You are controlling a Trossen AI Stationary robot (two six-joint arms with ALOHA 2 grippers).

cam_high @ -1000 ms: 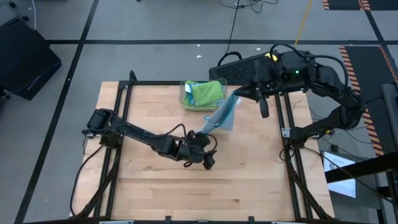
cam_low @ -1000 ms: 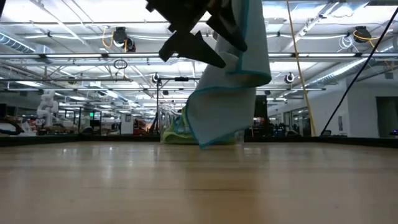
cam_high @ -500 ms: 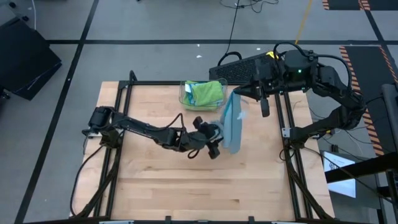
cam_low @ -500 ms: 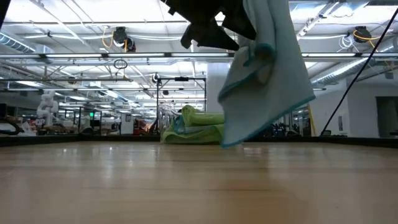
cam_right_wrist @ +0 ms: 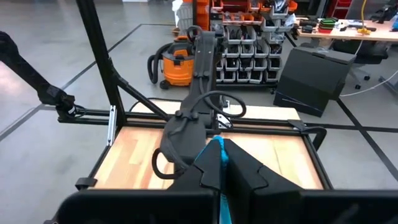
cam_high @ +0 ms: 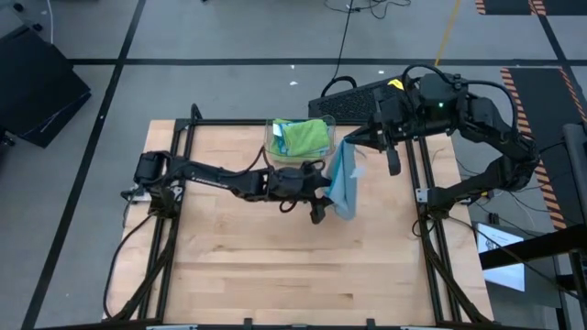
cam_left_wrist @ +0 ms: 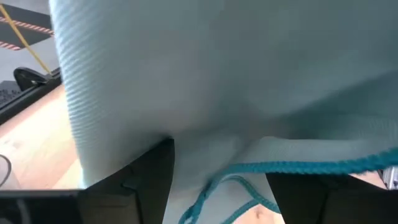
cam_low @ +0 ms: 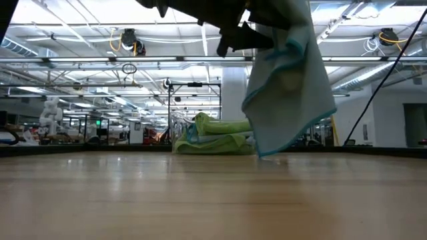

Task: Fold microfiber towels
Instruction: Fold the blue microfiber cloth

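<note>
A light blue microfiber towel (cam_high: 344,179) hangs from my right gripper (cam_high: 351,142), which is shut on its top by the table's far right. In the low view the towel (cam_low: 290,87) hangs crumpled, its lower end just above the tabletop. My left gripper (cam_high: 321,194) is open at the towel's left side, partway down. In the left wrist view the towel (cam_left_wrist: 217,74) fills the picture and its teal hemmed edge (cam_left_wrist: 292,167) runs between the two fingers. Lime green towels (cam_high: 303,136) and a blue one lie in a clear bin. My right gripper pinches the towel's top edge (cam_right_wrist: 217,149) between its two shut fingers; only a thin sliver of cloth shows between them. The towel hangs slack below, clear of the table. My left gripper's fingers (cam_left_wrist: 146,177) stand on either side of the hanging cloth; whether they touch it I cannot tell.
The clear plastic bin (cam_high: 272,147) stands at the far middle of the table, just left of the hanging towel; its towels show in the low view (cam_low: 213,137). The wooden tabletop (cam_high: 275,275) is bare across its near half. A black metal frame (cam_high: 179,165) rims the table.
My left gripper has risen and gone toward the table's far right, up to the hanging towel. The towel's lower end has swung to the right; it now hangs below my right gripper, which has kept its place.
</note>
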